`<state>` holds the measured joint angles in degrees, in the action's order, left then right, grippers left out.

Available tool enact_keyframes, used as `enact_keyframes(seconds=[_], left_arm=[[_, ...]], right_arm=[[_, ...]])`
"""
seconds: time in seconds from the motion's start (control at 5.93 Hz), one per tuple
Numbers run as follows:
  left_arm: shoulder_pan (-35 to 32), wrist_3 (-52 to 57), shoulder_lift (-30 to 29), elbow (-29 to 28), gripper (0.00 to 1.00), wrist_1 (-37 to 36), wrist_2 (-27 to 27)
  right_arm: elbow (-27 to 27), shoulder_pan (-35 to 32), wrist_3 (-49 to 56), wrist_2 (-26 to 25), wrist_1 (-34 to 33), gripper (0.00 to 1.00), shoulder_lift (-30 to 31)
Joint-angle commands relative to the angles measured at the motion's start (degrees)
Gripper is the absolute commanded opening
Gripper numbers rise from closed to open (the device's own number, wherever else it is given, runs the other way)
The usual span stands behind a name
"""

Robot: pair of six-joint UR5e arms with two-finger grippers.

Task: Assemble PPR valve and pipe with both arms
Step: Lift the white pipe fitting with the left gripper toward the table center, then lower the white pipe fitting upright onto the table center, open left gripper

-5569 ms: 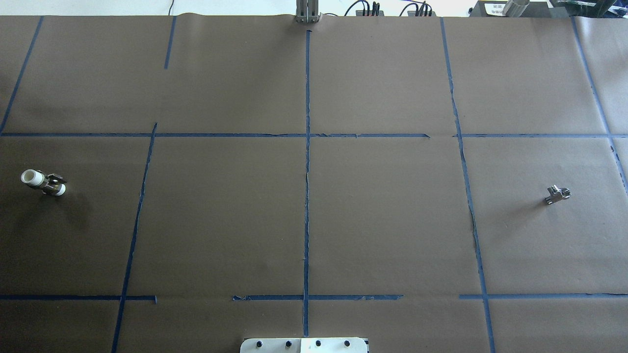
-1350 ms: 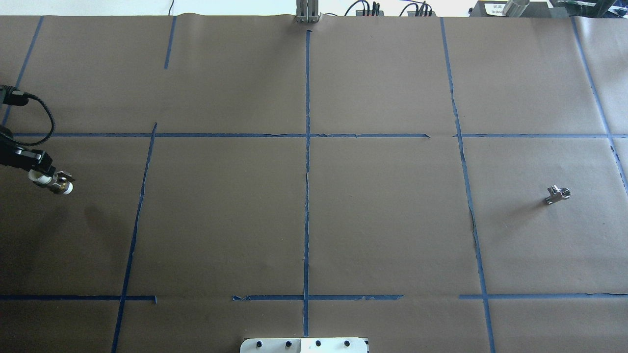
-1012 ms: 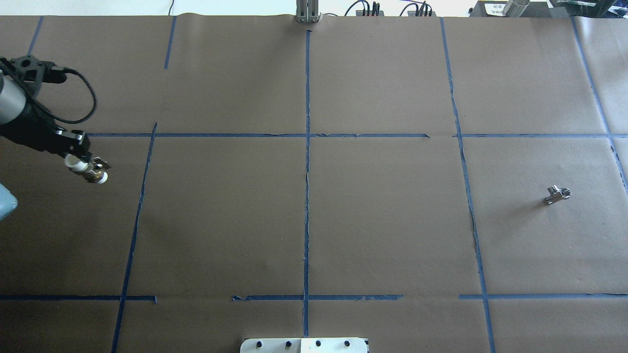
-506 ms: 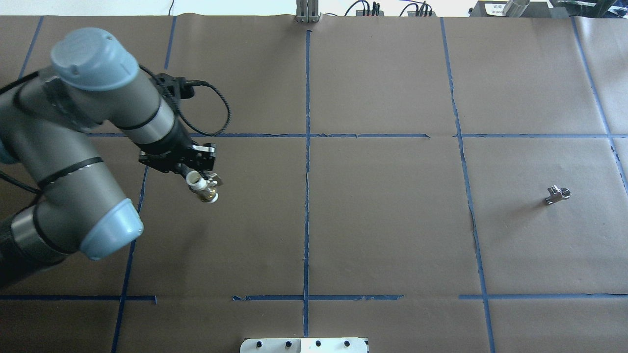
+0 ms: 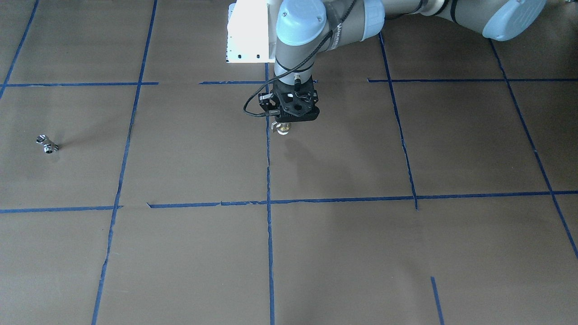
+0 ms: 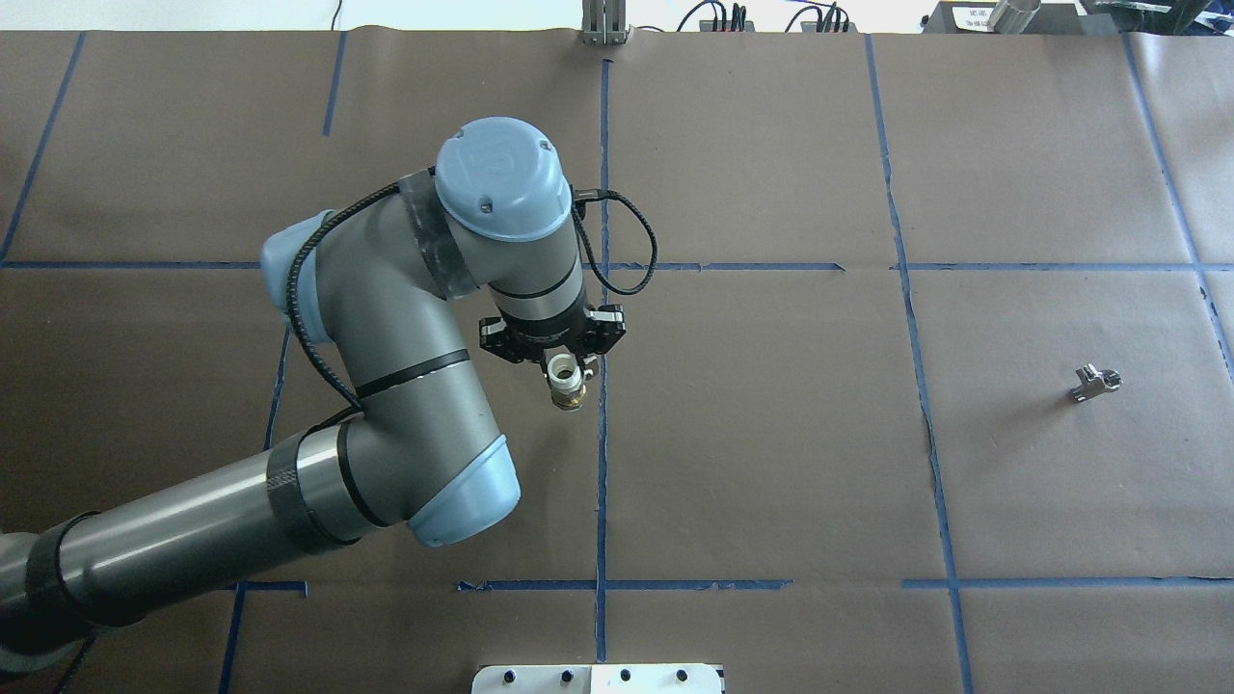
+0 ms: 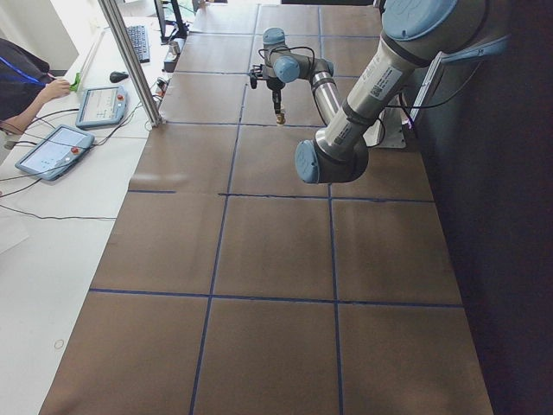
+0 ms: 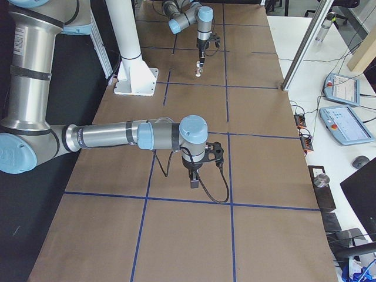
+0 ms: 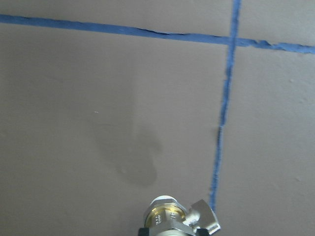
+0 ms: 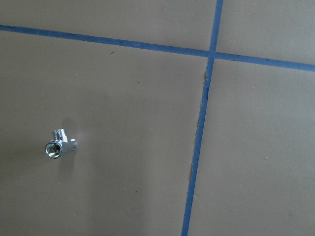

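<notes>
The left hand [image 6: 561, 362] grips the valve [image 6: 569, 392] above the desk [image 6: 771, 453], just beside the middle tape line [image 6: 602, 482]. The pipe [image 6: 1095, 382] lies well apart, toward the right edge. The right hand [image 8: 194, 181] hangs over the desk; wide or narrow, I cannot tell.

Worktop [image 6: 771, 463], brown-papered. Blue tape grid [image 6: 602, 501], one line just beside the left tool [image 6: 564, 365]. White pedestal base [image 5: 248, 31], behind the tool, well apart.

Shiny metal pipe [image 10: 60, 145] lies on matt paper [image 6: 771, 434]
</notes>
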<state>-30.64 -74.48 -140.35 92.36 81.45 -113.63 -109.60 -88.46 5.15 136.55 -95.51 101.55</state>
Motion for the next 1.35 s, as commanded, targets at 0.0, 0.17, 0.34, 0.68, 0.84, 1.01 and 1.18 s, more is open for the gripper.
enact_keyframes(seconds=[0.0, 0.17, 0.34, 0.68, 0.84, 1.01, 1.18], left_arm=[[1.55, -1.45, -3.96, -5.24, 0.0, 0.64, 0.95], [1.89, -1.45, -3.7, -5.95, 0.01, 2.3, 2.0], [1.9, -1.45, -3.53, -6.66, 0.01, 4.4, 2.01], [1.72, -1.11, -3.44, -7.27, 0.01, 4.69, 5.78], [1.55, -1.01, -3.44, -7.45, 0.01, 4.69, 5.79], [1.46, -1.01, -3.44, -7.46, 0.01, 4.69, 5.79], [1.55, -1.01, -3.35, -7.89, 0.02, 4.77, 5.79]], right_arm=[[0.0, 0.3, -0.05, 0.65, 0.15, 1.0, -0.03], [0.0, 0.3, 0.04, 0.65, 0.15, 1.0, -0.03], [0.0, 0.3, 0.04, 0.65, 0.15, 1.0, -0.03], [0.0, 0.3, -0.05, 0.65, 0.15, 1.0, -0.03], [0.0, 0.3, -0.05, 0.65, 0.15, 1.0, -0.03], [0.0, 0.3, -0.05, 0.65, 0.15, 1.0, -0.03], [0.0, 0.3, -0.05, 0.65, 0.15, 1.0, -0.03]])
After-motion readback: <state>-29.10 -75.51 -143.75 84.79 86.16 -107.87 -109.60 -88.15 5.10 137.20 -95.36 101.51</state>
